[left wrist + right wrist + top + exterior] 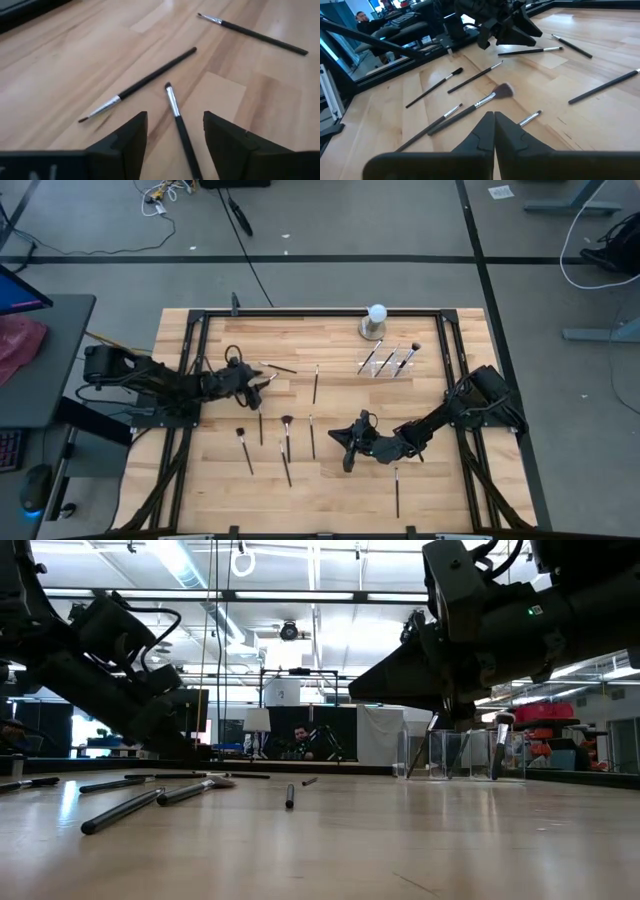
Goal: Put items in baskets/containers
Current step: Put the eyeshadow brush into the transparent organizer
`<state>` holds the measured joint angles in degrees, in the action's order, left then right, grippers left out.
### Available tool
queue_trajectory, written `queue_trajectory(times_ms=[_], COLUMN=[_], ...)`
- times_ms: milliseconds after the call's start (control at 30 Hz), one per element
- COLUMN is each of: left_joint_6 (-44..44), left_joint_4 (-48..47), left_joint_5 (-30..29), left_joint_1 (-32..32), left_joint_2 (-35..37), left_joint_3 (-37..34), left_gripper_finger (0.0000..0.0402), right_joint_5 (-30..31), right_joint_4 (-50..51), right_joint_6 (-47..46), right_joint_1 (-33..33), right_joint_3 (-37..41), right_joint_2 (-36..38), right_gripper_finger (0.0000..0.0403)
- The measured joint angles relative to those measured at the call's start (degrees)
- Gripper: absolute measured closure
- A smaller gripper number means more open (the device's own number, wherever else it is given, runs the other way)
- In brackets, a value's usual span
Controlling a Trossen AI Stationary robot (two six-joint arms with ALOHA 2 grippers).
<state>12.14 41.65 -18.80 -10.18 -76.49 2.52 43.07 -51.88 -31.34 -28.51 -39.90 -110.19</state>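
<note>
1. Wooden table (330,490), the largest thing here, carries brushes scattered across its middle and near side; a clear tray (388,360) at the far side, next to a white ball on a grey base (374,321), already holds about three of them.
2. Left gripper (262,386) hovers low over the table's left-centre with its fingers spread apart and nothing between them. I judge the step in hand to be the approach for a pick.
3. Right gripper (494,122) waits over the centre-right with its fingers pressed together, empty; a fan-tipped brush (485,102) lies just ahead of it.
4. Silver-ferruled brush (179,125), in the left wrist view, lies flat with its handle running between the two spread fingers (125,142), bristle end pointing away. Another brush (140,86) lies just beside it at an angle.
5. Next, I judge, the left arm must drop, pinch the handle, then carry it well across to the tray.
</note>
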Motion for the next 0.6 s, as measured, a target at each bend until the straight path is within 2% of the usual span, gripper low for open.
queue_trajectory(times_ms=[267,600], left_joint_6=[-0.6,-0.5], left_joint_4=[1.6,10.5], left_joint_5=[0.0,1.1], left_joint_1=[0.0,-1.1], left_joint_2=[-3.0,-14.4], left_joint_3=[0.0,0.5], left_gripper_finger=[0.0255,0.0250], right_joint_5=[0.0,0.0], right_joint_4=[0.0,0.0], right_joint_6=[-0.1,-0.1], right_joint_1=[0.0,0.0], right_joint_3=[0.0,0.0], right_joint_2=[0.0,0.0], right_gripper_finger=[0.0392,0.0392])
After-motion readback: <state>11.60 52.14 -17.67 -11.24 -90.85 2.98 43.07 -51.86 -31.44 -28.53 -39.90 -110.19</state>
